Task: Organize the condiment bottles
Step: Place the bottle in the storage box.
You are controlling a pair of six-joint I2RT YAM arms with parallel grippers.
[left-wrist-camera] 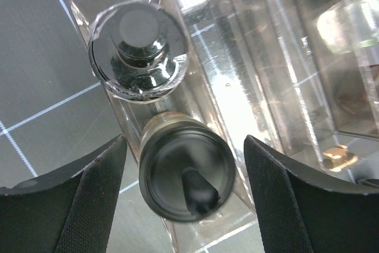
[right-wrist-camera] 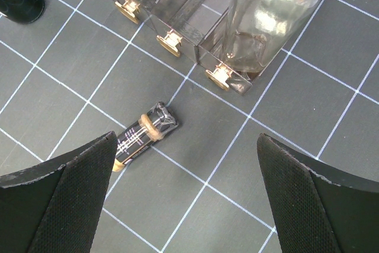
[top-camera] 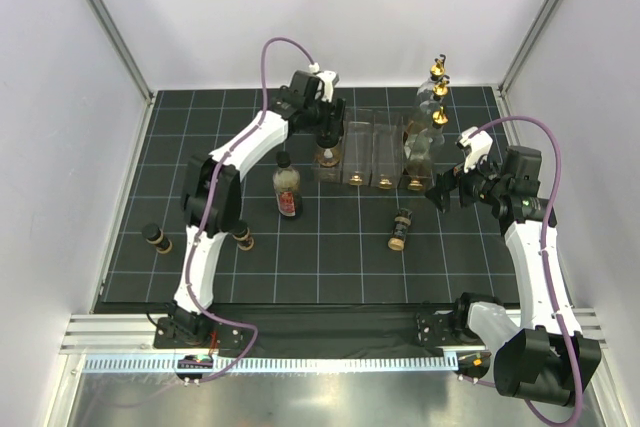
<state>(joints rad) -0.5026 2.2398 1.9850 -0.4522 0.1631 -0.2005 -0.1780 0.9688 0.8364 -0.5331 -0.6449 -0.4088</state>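
Dark fingers (left-wrist-camera: 89,205) of the left gripper (left-wrist-camera: 185,146) stand on either side of a black-capped bottle (left-wrist-camera: 186,176). A small gap shows on each side, so the claw is open and grips nothing. This bottle sits upright in the end compartment of the clear rack (left-wrist-camera: 237,105), just beside a second capped bottle (left-wrist-camera: 137,48). I think the narrow walls are meant to keep them in a row. The right gripper (right-wrist-camera: 186,140) hangs wide open above a fallen bottle (right-wrist-camera: 142,137) on the mat (right-wrist-camera: 296,117), probably ready to take it next.
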